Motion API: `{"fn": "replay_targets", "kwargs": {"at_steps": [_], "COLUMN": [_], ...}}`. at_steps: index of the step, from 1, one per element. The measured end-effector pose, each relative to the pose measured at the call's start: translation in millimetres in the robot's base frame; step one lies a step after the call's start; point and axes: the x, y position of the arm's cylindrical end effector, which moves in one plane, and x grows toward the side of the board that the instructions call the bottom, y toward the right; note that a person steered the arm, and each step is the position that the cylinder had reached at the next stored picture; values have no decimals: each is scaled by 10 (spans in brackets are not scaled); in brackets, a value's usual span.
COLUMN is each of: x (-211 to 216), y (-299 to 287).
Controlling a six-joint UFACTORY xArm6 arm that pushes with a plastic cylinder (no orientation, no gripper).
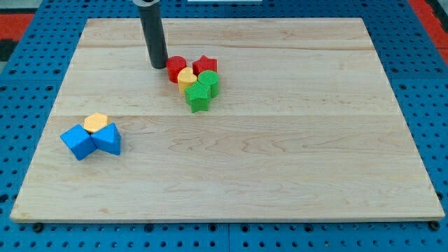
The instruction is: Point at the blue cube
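Note:
The blue cube (77, 141) lies near the board's left edge, touching a blue triangular block (108, 138) on its right and a yellow hexagonal block (96, 122) above them. My tip (158, 66) rests on the board near the view's top, just left of a red cylinder (176, 68). The tip is far up and to the right of the blue cube.
A cluster right of the tip holds the red cylinder, a red star (205, 65), a yellow heart (186, 78), a green cylinder (208, 83) and a green star (197, 99). The wooden board (280, 154) lies on a blue pegboard.

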Motion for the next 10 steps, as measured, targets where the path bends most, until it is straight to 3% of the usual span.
{"fn": "replay_targets", "kwargs": {"at_steps": [1,2,7,8,9,10], "x": [99,100,1893,2032,1929,1899], "y": [-3,-711,-1827,-1511,-1449,-1019]}}
